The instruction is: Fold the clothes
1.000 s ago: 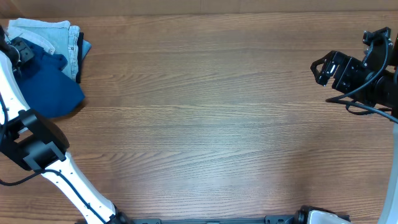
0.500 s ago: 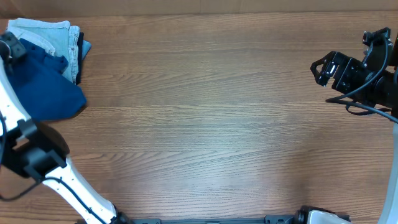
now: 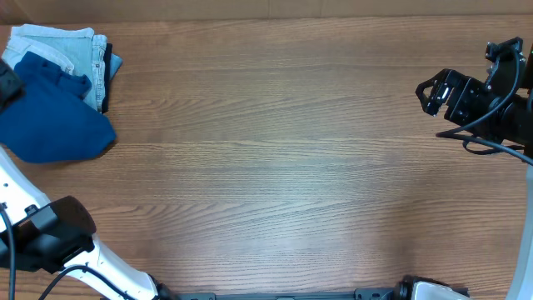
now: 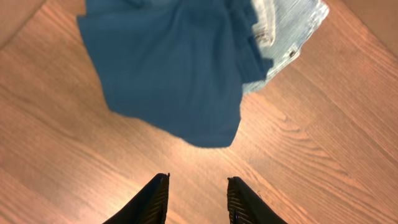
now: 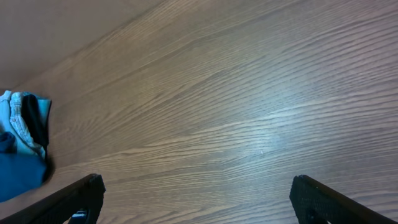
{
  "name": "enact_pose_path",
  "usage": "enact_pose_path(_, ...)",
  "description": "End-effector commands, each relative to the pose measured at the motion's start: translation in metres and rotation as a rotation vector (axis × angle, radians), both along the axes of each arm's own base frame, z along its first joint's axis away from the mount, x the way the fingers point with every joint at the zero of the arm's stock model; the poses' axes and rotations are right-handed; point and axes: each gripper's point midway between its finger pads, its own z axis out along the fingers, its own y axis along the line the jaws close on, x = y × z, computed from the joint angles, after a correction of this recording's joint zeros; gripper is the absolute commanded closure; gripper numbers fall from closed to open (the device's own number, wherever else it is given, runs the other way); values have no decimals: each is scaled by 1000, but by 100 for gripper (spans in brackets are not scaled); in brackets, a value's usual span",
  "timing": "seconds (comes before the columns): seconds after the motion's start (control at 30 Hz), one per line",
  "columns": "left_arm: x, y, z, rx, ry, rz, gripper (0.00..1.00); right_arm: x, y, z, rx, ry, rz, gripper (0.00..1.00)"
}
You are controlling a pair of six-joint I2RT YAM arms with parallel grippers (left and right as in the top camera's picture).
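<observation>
Left claw withdrawn off polo shirt, apart, empty | jeans partly under shirt | right claw wide apart

The left gripper shows only its two fingertips at the bottom edge of its own camera, and from above it is all but lost past the left side of the frame. The teal polo shirt runs off that same side, bunched so that collar and buttons cannot be made out. It covers part of the pale jeans, and the left wrist view cuts both garments off at its top edge. The right gripper likewise shows just fingertips in its camera's bottom corners.
</observation>
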Motion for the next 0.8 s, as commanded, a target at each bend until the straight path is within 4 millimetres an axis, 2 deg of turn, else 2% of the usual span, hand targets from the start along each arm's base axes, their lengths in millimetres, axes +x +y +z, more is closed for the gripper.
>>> enact_pose_path(0.0, -27, -21, 60, 65, -131, -29, 64, 1, 0, 10, -5, -35, 5, 0)
enact_pose_path(0.07, -48, -32, 83, 101, -162, -11, 63, 1, 0, 10, -5, -34, 5, 0)
enact_pose_path(0.2, -105, -43, 123, 200, -197, 143, 59, 0, 0, 10, -4, -30, 5, 0)
enact_pose_path(0.27, -121, -51, 135, 223, -231, 170, 53, 1, 0, 10, -5, -31, 5, 0)
enact_pose_path(0.33, -136, -54, 138, 250, -230, 199, 43, 1, 0, 10, -5, -31, 5, 0)
enact_pose_path(0.37, -144, -53, 136, 261, -211, 227, 34, 0, 0, 10, -5, -30, 5, 0)
enact_pose_path(0.4, -146, -52, 132, 259, -199, 244, 29, 0, 0, 10, -5, -30, 5, 0)
enact_pose_path(0.47, -148, -47, 121, 246, -161, 258, 25, 0, 0, 10, -4, -29, 5, 0)
enact_pose_path(0.57, -149, -29, 91, 200, -94, 295, 19, 0, 0, 9, -4, -27, 5, 0)
enact_pose_path(0.77, -117, 0, 27, -17, -183, 103, 16, -1, 1, 9, -4, -25, 5, 0)
